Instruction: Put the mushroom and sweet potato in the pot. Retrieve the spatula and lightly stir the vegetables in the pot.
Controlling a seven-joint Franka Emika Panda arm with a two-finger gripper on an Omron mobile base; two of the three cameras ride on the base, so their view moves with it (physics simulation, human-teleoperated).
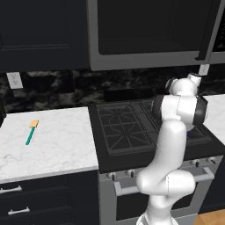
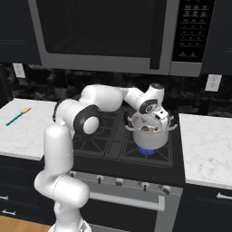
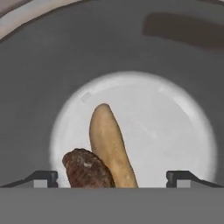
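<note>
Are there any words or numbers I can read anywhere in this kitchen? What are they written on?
No text can be read.
Microwave control panel: rows of tiny light marks, too small and blurred to read.
Stove knobs: no readable markings.
Pot, spatula, sweet potato, mushroom: no labels or brands on them.

Kitchen: stove (image 1: 125,127), microwave (image 2: 104,34), counters (image 1: 57,145)
</note>
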